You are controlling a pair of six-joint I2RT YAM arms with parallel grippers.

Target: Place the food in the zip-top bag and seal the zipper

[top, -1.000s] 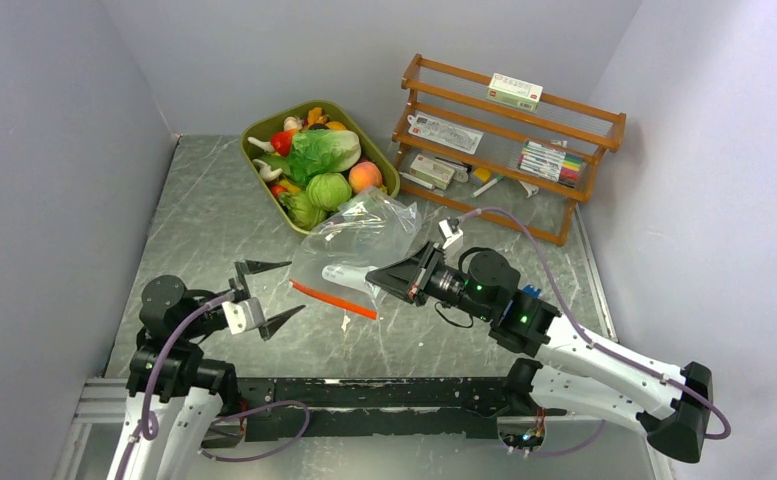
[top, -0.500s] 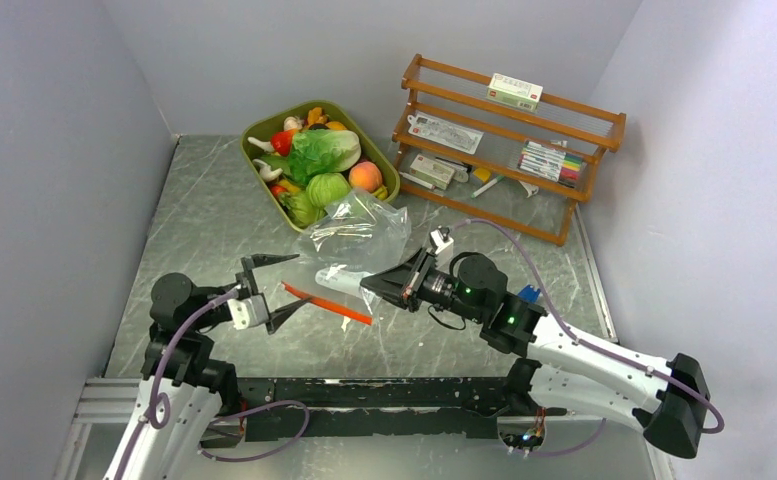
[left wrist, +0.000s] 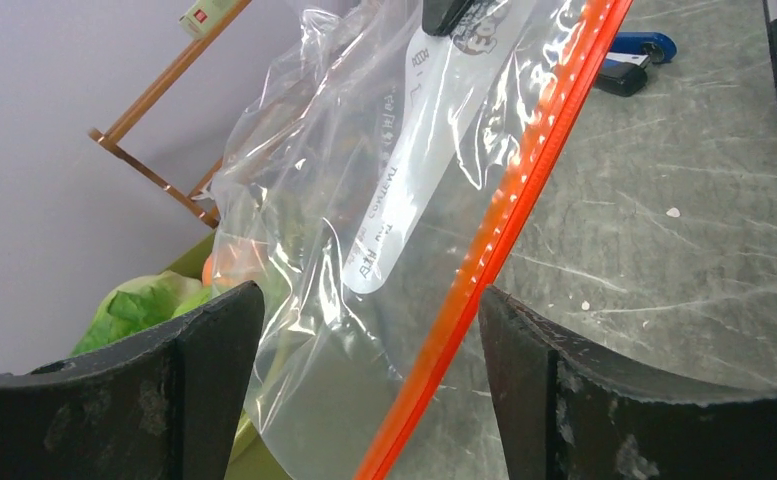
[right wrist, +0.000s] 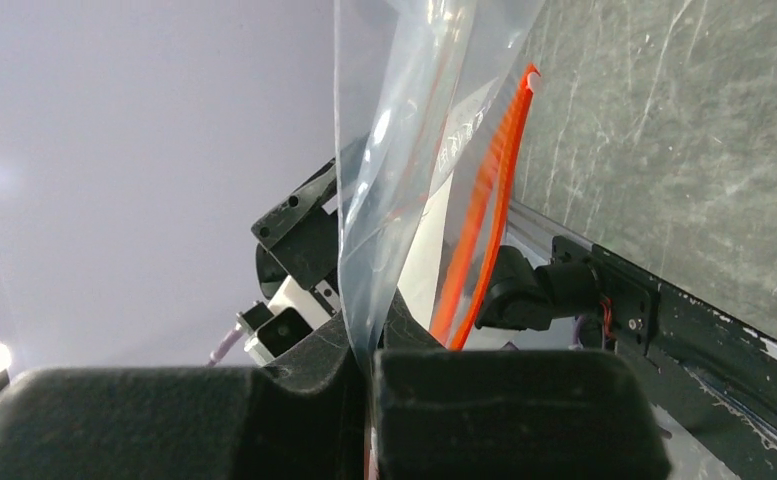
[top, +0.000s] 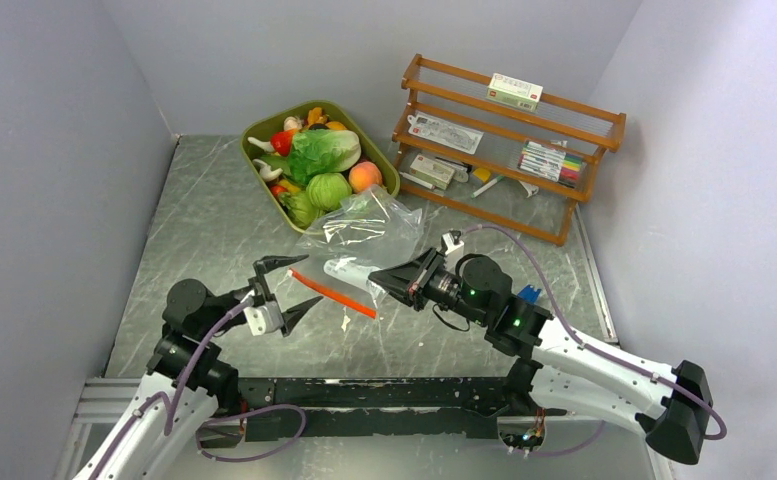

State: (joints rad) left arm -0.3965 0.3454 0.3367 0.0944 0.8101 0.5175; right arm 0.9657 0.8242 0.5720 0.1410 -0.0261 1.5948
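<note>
Scratched grey marbled worktop (top: 209, 215), bare grey walls (top: 54, 120). Right end effector (top: 371, 283) clamps the zip-top bag (top: 364, 232) at centre; left end effector (top: 306, 281) gapes empty, seemingly straddling its zipper (top: 336, 297). Food (top: 326, 152) at twelve o'clock.

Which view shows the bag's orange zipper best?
Left wrist: the zipper runs close up, nearly full length, unobstructed. Top external shows only a small orange line; right wrist sees it narrow, lower end hidden.

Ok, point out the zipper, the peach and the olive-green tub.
zipper (top: 332, 293), top view, middle of the orange strip.
peach (top: 365, 176), top view, its centre.
olive-green tub (top: 262, 124), top view, far-left rim.
</note>
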